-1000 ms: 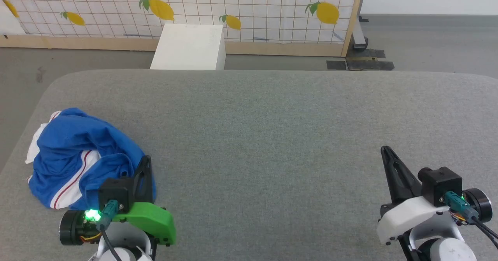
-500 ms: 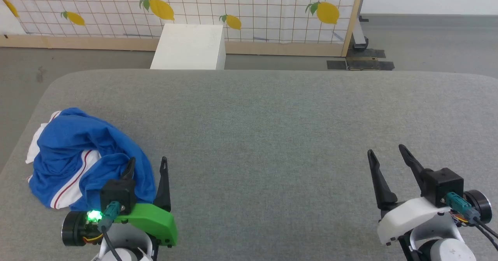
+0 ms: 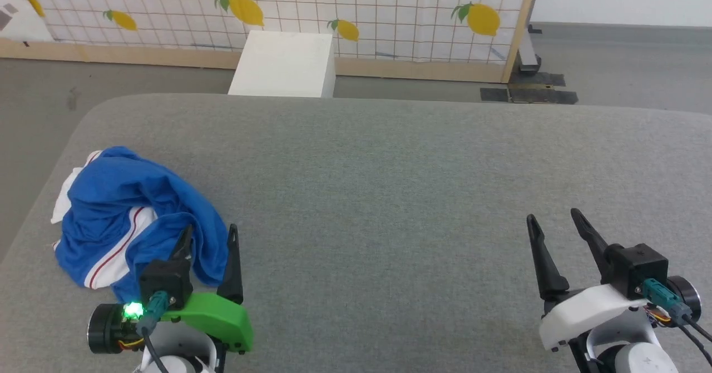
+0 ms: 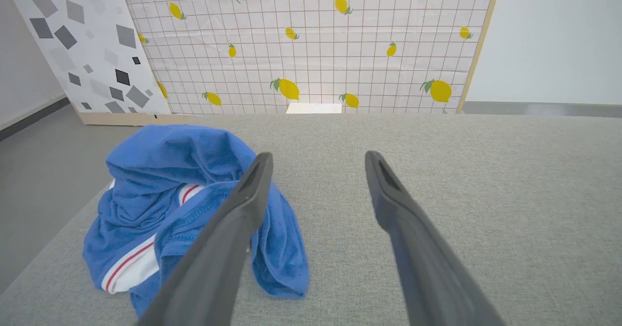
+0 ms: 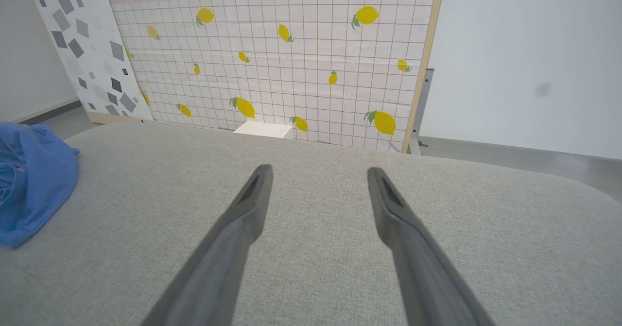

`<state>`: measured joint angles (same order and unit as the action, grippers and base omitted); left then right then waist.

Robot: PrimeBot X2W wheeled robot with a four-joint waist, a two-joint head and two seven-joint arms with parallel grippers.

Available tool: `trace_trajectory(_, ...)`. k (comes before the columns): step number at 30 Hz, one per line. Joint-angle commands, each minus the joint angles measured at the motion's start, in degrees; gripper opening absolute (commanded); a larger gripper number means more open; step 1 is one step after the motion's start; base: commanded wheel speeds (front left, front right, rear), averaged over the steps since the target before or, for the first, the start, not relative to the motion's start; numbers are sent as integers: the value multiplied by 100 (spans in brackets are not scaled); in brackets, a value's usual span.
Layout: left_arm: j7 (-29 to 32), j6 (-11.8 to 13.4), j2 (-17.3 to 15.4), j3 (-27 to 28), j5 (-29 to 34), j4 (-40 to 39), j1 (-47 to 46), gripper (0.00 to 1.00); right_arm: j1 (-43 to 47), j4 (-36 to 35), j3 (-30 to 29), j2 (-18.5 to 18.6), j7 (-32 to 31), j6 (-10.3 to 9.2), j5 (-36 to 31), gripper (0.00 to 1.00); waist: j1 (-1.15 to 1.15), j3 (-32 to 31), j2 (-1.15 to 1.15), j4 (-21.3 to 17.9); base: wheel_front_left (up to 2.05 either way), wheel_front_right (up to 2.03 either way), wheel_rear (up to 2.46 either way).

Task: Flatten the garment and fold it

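Now, your left gripper (image 3: 211, 228) (fingers apart, empty) is nearer: the crumpled shirt (image 3: 114, 198) lies just beside it at eleven o'clock, on the grey pad (image 3: 389, 184); your right gripper (image 3: 552, 215), likewise apart, sits well away.

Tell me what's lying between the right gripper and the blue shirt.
Bare grey surface, then the open left gripper at the garment's edge, per the head view.
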<state>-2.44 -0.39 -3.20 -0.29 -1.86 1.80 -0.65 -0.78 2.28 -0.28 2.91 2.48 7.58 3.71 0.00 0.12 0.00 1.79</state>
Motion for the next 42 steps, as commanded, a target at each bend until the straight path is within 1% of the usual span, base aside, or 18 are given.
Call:
trace_trajectory(1,-70,24,6,24,-43,36,7,100,113,39,5,-1,60,-2,64,100,0,2,0,58,0,0,0)
trace_trajectory(18,-268,39,9,99,-108,151,23,100,154,234,68,-1,259,-3,271,100,0,11,0,640,0,0,0)
trace_trajectory(36,-492,47,15,184,-211,291,54,100,209,469,136,-1,484,-4,495,100,0,20,0,1410,0,0,0)
trace_trajectory(37,-529,49,16,200,-220,315,66,100,222,510,152,-2,521,-4,536,100,0,8,0,1520,0,0,0)
trace_trajectory(42,-586,53,17,221,-234,339,82,100,239,565,178,-2,579,-5,597,100,0,5,0,1676,0,0,0)
